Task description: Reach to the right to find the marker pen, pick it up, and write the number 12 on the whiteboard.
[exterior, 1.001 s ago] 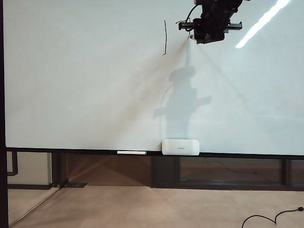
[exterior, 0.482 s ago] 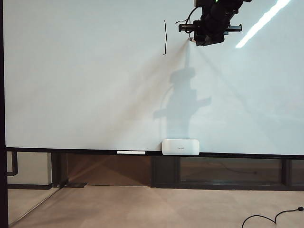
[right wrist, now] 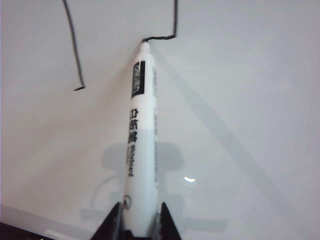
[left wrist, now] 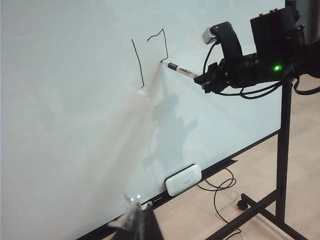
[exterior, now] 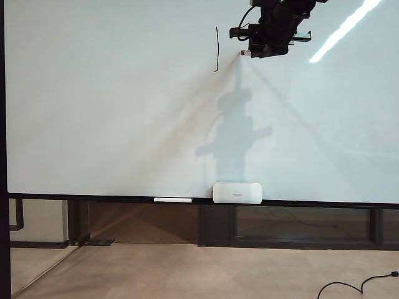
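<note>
The whiteboard (exterior: 112,112) fills the exterior view. High on it is a thin black upright stroke (exterior: 217,48). My right gripper (exterior: 269,34) is up at the board, shut on the marker pen (right wrist: 141,140), a white barrel with black lettering. The pen's tip touches the board at the end of an angular black line (right wrist: 174,25), to the right of the upright stroke (right wrist: 72,47). The left wrist view shows both marks (left wrist: 150,50) and the pen (left wrist: 182,71). My left gripper (left wrist: 137,225) is away from the board; its blurred fingers meet in a point, holding nothing.
A white rounded eraser block (exterior: 237,192) and a long thin white marker (exterior: 173,200) lie on the board's bottom ledge. The board stands on a dark wheeled stand (left wrist: 282,165). A black cable (left wrist: 220,182) trails on the floor.
The right gripper has shifted a little to the left along the board with the pen, and its shadow moved with it. The left arm kept still.
</note>
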You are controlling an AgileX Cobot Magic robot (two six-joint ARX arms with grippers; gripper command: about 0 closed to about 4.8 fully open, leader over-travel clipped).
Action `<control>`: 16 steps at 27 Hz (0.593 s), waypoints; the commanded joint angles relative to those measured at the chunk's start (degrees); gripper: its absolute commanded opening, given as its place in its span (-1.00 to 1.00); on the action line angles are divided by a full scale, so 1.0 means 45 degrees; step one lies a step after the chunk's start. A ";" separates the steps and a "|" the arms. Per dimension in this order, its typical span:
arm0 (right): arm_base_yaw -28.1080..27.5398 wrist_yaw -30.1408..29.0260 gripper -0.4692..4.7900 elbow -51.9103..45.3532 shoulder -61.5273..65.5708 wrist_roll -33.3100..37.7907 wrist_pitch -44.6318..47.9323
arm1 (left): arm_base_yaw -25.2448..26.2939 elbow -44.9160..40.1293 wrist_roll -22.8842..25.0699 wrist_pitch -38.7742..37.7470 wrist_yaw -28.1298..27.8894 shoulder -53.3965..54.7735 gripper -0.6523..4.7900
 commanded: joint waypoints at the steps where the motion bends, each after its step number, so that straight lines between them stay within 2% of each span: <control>1: 0.0107 -0.0214 -0.84 0.0034 -0.0063 0.0039 0.0350 | -0.0005 0.0044 -0.0044 0.0155 0.0044 -0.0039 -0.78; 16: 0.0335 -0.0097 -0.84 0.0039 0.0233 0.0039 0.0617 | -0.0005 0.0044 -0.0039 0.0146 0.0044 -0.0044 -0.78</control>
